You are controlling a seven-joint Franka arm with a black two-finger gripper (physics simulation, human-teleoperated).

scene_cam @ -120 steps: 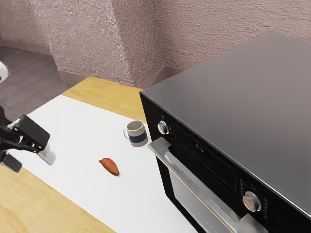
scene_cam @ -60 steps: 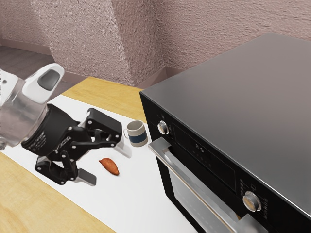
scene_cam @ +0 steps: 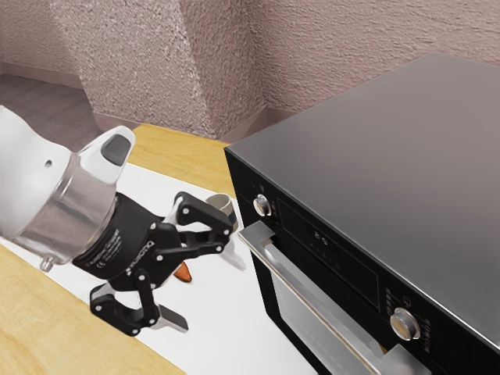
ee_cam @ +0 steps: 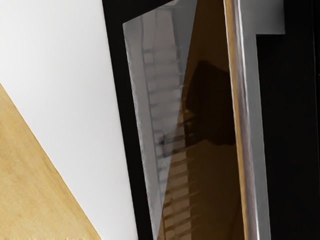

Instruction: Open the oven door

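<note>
My gripper (scene_cam: 212, 291) stands open in the exterior view, its two fingers wide apart with nothing between them, to the exterior view's left of the oven. The black oven (scene_cam: 375, 148) has a silver bar handle (scene_cam: 311, 298) across the top of its closed front door. A small gap separates the upper finger from the handle's near end. In the wrist view the handle (ee_cam: 243, 120) runs lengthwise past the dark glass of the oven door (ee_cam: 210, 175), which carries a dim reflection of the hand.
Partly hidden behind the gripper are a grey mug with a blue band (scene_cam: 222, 203) and a reddish-brown object (scene_cam: 183, 272) on the white table covering (scene_cam: 234, 312). Two knobs, one of them the upper knob (scene_cam: 262, 205), stick out above the handle.
The arm has come in from the exterior view's left toward the oven, and the gripper now covers part of the mug and the reddish-brown object. The oven door has not moved.
</note>
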